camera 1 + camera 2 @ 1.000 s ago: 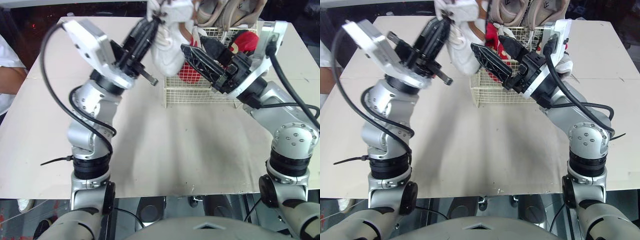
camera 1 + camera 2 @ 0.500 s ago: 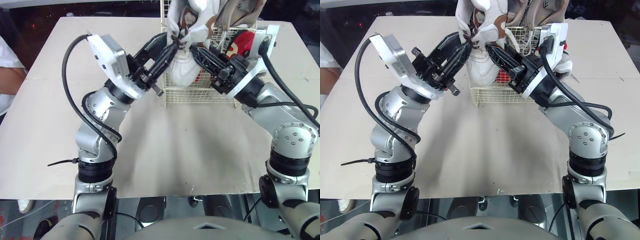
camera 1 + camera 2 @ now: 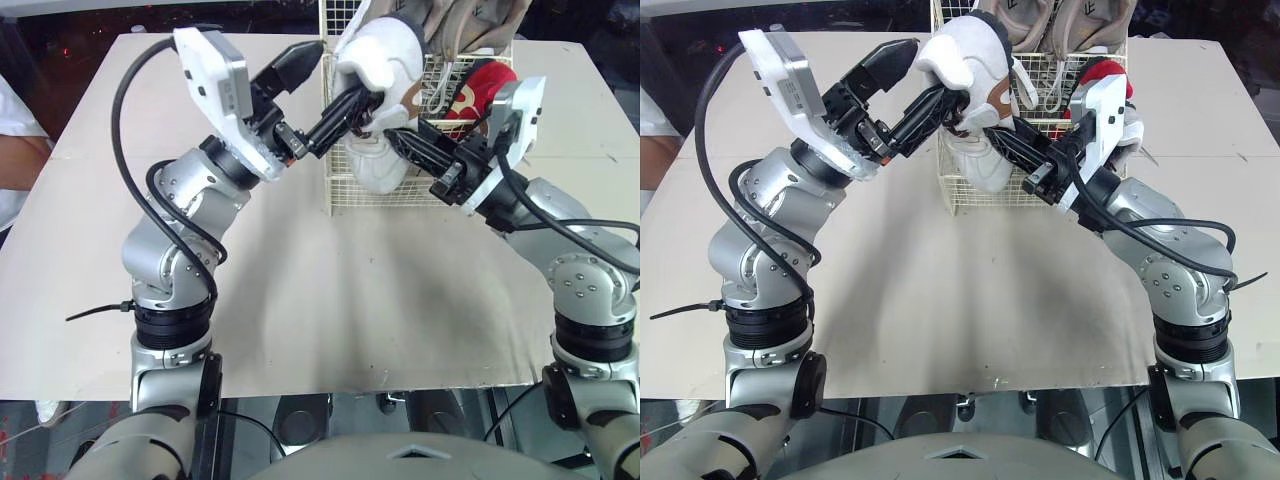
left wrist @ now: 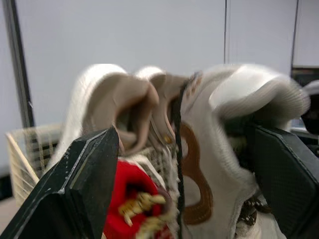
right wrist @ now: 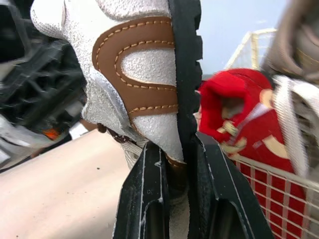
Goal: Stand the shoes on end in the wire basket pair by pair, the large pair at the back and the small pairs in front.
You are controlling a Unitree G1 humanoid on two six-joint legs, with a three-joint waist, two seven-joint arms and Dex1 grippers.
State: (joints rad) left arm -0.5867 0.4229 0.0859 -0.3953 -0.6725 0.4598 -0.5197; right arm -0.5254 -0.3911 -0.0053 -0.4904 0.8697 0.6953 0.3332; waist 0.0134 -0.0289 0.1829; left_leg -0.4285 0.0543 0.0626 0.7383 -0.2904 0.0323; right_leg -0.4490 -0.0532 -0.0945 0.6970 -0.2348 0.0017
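Note:
A white shoe with brown trim (image 3: 375,70) is held in the air, just outside the front left corner of the wire basket (image 3: 400,195). My right gripper (image 5: 174,199) is shut on the shoe's sole edge and side, reaching in from the right (image 3: 405,140). My left gripper (image 3: 335,85) is open, its fingers (image 4: 75,189) spread wide on either side of the shoe's upper part. A red shoe (image 3: 482,82) stands in the basket's front right. Large beige shoes (image 3: 480,25) stand at the back.
The basket sits at the far middle of a beige table (image 3: 330,290), with open table surface in front of it. A person's white sleeve (image 3: 15,130) is at the table's left edge.
The white shoe moved over to the basket's front left corner but is still in the air outside it. My right gripper shut on it and my left gripper opened and let go.

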